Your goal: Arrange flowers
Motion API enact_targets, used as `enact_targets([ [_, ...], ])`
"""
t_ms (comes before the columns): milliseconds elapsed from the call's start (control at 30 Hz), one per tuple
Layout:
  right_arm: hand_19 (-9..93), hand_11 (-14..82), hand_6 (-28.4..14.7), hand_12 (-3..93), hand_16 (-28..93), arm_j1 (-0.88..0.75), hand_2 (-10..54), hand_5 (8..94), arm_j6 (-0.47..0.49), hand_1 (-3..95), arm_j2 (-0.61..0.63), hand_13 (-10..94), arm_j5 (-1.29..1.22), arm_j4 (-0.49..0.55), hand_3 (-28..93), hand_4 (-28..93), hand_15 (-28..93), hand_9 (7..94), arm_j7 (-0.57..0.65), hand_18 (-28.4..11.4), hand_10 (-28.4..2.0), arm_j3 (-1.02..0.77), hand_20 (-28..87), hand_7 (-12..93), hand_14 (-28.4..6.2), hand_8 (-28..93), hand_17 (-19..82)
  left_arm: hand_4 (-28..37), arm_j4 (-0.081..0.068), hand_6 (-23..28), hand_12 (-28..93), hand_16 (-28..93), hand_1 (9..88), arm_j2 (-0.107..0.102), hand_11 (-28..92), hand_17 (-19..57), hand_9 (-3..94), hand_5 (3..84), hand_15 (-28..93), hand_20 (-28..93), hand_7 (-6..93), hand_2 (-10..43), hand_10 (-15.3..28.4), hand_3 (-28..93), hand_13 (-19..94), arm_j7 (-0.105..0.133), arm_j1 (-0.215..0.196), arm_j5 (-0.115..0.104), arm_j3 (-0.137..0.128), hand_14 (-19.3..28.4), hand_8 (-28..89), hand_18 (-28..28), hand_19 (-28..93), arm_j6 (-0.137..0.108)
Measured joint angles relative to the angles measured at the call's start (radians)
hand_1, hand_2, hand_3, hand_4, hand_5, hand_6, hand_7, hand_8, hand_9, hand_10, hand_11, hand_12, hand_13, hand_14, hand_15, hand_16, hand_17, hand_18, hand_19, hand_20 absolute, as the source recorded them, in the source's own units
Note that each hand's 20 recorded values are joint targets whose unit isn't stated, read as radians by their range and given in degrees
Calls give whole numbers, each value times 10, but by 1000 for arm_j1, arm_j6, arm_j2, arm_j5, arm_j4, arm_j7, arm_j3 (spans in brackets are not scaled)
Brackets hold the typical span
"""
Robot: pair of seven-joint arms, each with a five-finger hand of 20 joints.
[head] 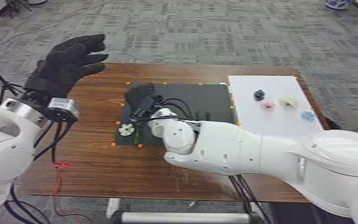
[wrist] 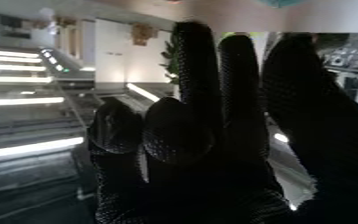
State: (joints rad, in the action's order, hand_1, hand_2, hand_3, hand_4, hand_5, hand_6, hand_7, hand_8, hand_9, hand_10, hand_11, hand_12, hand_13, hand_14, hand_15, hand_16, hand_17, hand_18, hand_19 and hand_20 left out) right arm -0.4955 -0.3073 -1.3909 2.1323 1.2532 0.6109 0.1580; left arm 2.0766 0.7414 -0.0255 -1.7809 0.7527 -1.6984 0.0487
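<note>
Near the far left corner of the black mat [head: 193,92], the right hand [head: 140,95] is in the head view, its arm crossing the mat from the right. It is partly open: the right wrist view shows some fingers [wrist: 198,65] straight, others bent toward the palm, and the thumb [wrist: 295,75] standing apart from the straight ones. Whether it has hold of anything, I cannot tell.

The head view also shows the left hand [head: 67,62] above the table [head: 87,175], off to the left of the mat, loosely open, fingers slightly bent.

On the mat's left side, nearer the robot, lies the white flower [head: 126,130], a green stem [head: 137,136] just beside it. More dark green stems [head: 200,115] lie on the mat, to the right of the right hand. Right of the mat is the white board [head: 264,120]; on it are a dark clump [head: 259,94], a pink flower [head: 269,105], a pale yellow flower [head: 288,102] and, nearer the robot, a blue flower [head: 309,115]. Small orange marks sit along the mat's edges.

Beyond the glove, the right wrist view has bright strips of light [wrist: 20,102] and leafy green [wrist: 169,55] beside a straight finger.
</note>
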Motion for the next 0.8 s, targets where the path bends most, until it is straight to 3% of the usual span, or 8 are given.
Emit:
enact_targets([
  [100, 881, 193, -39, 198, 302, -18, -95, 404, -11, 306, 15, 580, 38, 27, 878, -282, 866, 444, 64, -228, -139, -38, 552, 186, -101, -116, 310, -263, 6, 30, 202, -45, 248, 8, 264, -98, 198, 282, 484, 117, 214, -21, 105, 696, 111, 0, -19, 0, -24, 136, -99, 197, 408, 0],
  [333, 866, 184, -88, 214, 241, -135, -95, 313, -14, 261, 177, 450, 55, 268, 870, -283, 886, 310, 127, -239, -184, -285, 544, 142, -159, -86, 274, -262, 44, 31, 203, -45, 248, 39, 267, -97, 201, 283, 487, 117, 214, -22, 104, 696, 115, 2, -124, 0, -123, 137, -99, 197, 409, -7],
  [433, 867, 176, -96, 211, 229, -189, -95, 342, -37, 249, 266, 463, 77, 332, 865, -283, 883, 337, 149, -245, -186, -377, 548, 129, -161, -84, 282, -263, 59, 31, 202, -45, 248, 49, 268, -97, 202, 284, 488, 117, 213, -22, 104, 697, 116, 11, -173, 0, -148, 137, -99, 198, 410, -21],
  [533, 868, 176, -102, 207, 225, -266, -95, 358, -106, 249, 352, 474, 114, 341, 866, -283, 880, 363, 167, -244, -186, -489, 548, 130, -156, -82, 289, -263, 66, 31, 200, -46, 248, 60, 266, -97, 203, 285, 488, 116, 213, -22, 105, 697, 117, 16, -207, 0, -160, 137, -99, 198, 410, -30],
  [800, 884, 203, -76, 202, 245, -522, -95, 417, -255, 284, 619, 506, 247, 352, 876, -283, 875, 424, 350, -244, -164, -744, 551, 168, -147, -100, 308, -263, 79, 32, 200, -47, 247, 96, 266, -97, 203, 285, 489, 116, 213, -22, 105, 698, 117, 17, -253, 1, -188, 138, -98, 198, 411, -36],
])
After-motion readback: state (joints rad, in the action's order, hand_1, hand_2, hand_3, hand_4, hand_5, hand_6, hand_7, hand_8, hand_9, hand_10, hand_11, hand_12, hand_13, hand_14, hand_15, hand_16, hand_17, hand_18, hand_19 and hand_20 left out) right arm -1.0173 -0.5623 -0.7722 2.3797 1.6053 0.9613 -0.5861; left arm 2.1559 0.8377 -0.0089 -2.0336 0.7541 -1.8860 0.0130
